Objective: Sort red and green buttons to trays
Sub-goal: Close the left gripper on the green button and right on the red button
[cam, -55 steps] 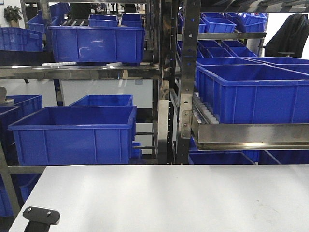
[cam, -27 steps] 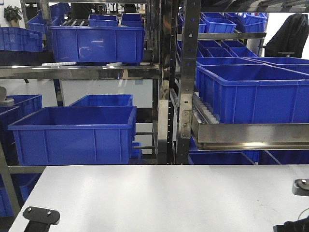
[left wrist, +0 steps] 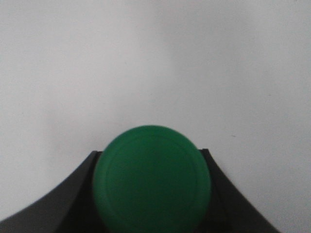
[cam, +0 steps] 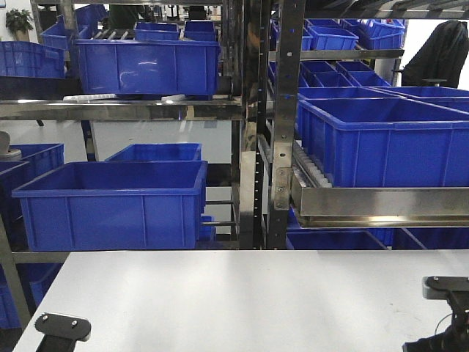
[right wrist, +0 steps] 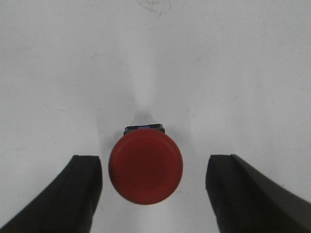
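Front view, from the left: a bit of the left arm (cam: pixel 62 327) pokes over the near edge of the table (cam: pixel 242 301); behind the table a low crate (cam: pixel 110 209) sits on the rack (cam: pixel 282 110), a top crate (cam: pixel 146 66) sits one shelf up, and a big crate (cam: pixel 381 143) is on the right; all are blue, and their walls hide whatever is inside; a bit of the right arm (cam: pixel 445 287) shows at the table's far right.

Left pincer (left wrist: pixel 149 153): narrow, its dark fingers (left wrist: pixel 53 213) closed in from both sides on the green button (left wrist: pixel 151 187); the round cap sits right between the tips and covers them, with no gap on either side; it looks blurred and close to the lens; white table lies beyond the tips.

Right pincer (right wrist: pixel 153 160): wide; the red button (right wrist: pixel 146 167) stands on the table midway between the fingers (right wrist: pixel 73 194), apart from both, with white showing on each side; its cap faces the lens; the dark base (right wrist: pixel 144 130) peeks out past the cap, on the side away from the pincer.
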Motion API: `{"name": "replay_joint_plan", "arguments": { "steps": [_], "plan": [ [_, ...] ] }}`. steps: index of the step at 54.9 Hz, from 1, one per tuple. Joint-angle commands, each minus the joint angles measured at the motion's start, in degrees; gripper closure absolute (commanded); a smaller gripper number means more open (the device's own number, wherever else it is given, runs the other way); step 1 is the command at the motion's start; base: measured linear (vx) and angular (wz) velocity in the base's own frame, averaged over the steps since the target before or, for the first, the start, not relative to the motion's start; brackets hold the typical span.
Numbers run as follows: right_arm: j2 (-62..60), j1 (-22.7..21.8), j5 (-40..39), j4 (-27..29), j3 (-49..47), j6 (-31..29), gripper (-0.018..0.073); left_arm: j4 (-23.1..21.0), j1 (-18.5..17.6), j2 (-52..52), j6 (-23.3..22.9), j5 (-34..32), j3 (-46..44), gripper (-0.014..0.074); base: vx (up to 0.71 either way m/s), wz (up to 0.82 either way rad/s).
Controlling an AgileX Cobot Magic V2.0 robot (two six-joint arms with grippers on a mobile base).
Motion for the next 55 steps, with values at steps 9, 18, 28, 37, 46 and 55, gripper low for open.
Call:
{"name": "replay_joint_plan", "arguments": {
  "steps": [9,18,28,37,46,55],
  "plan": [
    [2.62,-0.30,-5.29,-0.89,-1.66,-0.38,0.0041,-0.40,-0.12,-2.04,-0.53,-2.10,-1.33,0.0602,0.00,0.00],
    [4.87,-0.30,-5.91,-0.89,-1.66,-0.38,0.0046,-0.40,-0.12,-2.04,-0.53,-2.10,-1.33,0.0602,0.00,0.00],
    [6.96,-0.30,-6.68,-0.84,-1.66,-0.38,0.0109,-0.40,-0.12,-2.04,-0.53,-2.15,-1.33,0.0602,0.00,0.00],
    [7.40,-0.30,-6.97,-0.84,-1.60,-0.38,0.0227,-0.40,-0.12,-2.04,-0.53,-2.42,-1.33,0.0602,0.00,0.00],
    [7.35,-0.30,-8.54,-0.89,-1.60,-0.43,0.0381,-0.40,-0.12,-2.17,-0.53,-2.47,-1.33,0.0602,0.00,0.00],
    [7.17,-0.12,-8.75,-0.83,-1.60,-0.43,0.0543,-0.22,-0.12,-3.78,-0.53,-3.12,-1.33,0.0602,0.00,0.00]
  ]
}}
